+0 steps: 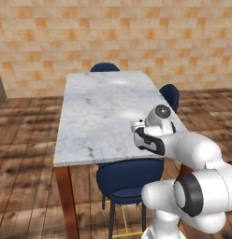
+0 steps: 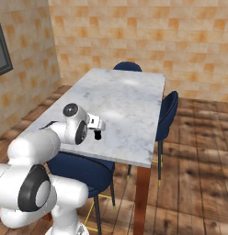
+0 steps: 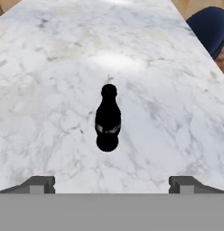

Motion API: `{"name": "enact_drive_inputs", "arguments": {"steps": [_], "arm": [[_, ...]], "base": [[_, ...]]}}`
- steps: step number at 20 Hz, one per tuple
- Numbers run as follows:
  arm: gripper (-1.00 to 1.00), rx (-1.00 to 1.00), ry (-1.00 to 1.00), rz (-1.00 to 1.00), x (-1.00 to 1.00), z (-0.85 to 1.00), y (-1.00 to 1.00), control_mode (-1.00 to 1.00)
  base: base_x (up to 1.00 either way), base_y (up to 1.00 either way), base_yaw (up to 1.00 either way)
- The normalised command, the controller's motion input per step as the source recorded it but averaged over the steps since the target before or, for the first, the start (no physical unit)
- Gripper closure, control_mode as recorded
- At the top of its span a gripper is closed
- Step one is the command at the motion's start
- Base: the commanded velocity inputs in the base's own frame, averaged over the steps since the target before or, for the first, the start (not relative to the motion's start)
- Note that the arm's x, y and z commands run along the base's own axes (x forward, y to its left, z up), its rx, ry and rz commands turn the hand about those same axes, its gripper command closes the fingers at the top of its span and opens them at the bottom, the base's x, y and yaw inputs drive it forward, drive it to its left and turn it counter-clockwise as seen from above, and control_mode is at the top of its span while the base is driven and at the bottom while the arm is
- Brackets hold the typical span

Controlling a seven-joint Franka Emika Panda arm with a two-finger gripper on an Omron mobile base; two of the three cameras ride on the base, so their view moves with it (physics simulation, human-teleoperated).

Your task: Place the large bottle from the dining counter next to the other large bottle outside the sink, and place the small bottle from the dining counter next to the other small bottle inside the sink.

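The claw (image 3: 112, 184) hangs released, fingers spread wide, above the marble worktop (image 3: 50, 81). The small bottle (image 3: 107, 118), all black, sits on the worktop straight ahead of the claw, centred between the two fingertips (image 3: 40, 184) and clear of both.

The fingers (image 3: 41, 184) show as two dark tips cut off by the lower edge. The surface (image 3: 50, 90) runs past three edges. Beyond the fingers, a blue chair (image 3: 212, 27) is cropped at the corner.
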Motion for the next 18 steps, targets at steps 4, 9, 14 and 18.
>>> {"name": "enact_drive_inputs", "arguments": {"steps": [4, 9, 14, 18], "arm": [[-1.00, 0.00, 0.00, 0.00, 0.29, -0.14, 0.00, -1.00], [-1.00, 0.00, 0.00, 0.00, 0.27, -0.04, 0.00, -1.00], [-1.00, 0.00, 0.00, 0.00, 0.17, 0.00, 0.00, -1.00], [-1.00, 0.00, 0.00, 0.00, 0.13, -0.04, 0.00, -1.00]], "base": [[0.00, 0.00, 0.00], [0.00, 0.00, 0.00], [0.00, 0.00, 0.00], [0.00, 0.00, 0.00]]}}
